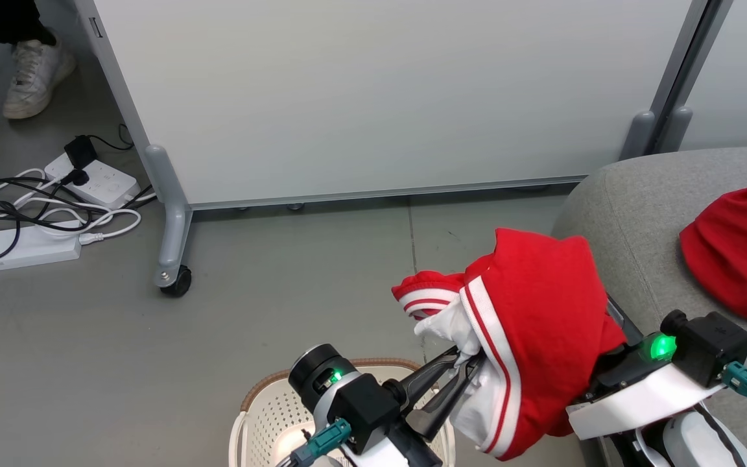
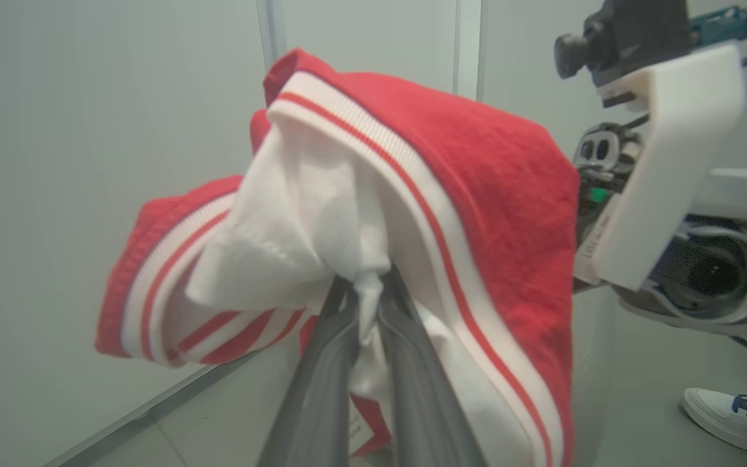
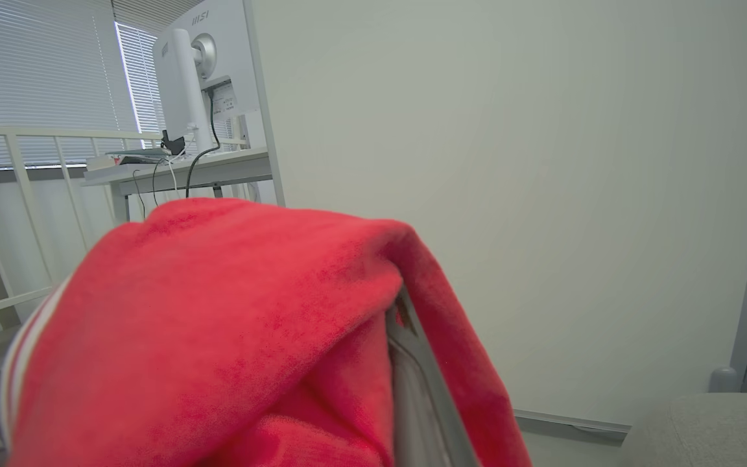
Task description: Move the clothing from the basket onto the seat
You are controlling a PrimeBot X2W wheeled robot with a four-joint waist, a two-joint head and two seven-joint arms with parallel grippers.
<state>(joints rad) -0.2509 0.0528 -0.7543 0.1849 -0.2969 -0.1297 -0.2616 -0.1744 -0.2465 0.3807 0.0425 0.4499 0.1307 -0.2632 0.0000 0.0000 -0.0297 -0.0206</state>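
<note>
Mid-transfer, I reckon: the striped garment (image 1: 529, 324) is up out of the basket (image 1: 263, 402), hanging centre-right in the head view, just left of the seat (image 1: 633, 207) edge. My left hand (image 1: 464, 363) is clamped on its white panel. My right hand (image 3: 403, 331) is buried under red cloth, clamped shut on it. The plain red garment (image 1: 736, 253) lies on the seat, far right. Next I'd swing right over the cushion and release. The long axis runs top to bottom of frame, with the striped cuff pointing left.

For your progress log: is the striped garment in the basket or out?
Out: the left gripper holds the striped garment aloft, clear of the basket.
</note>
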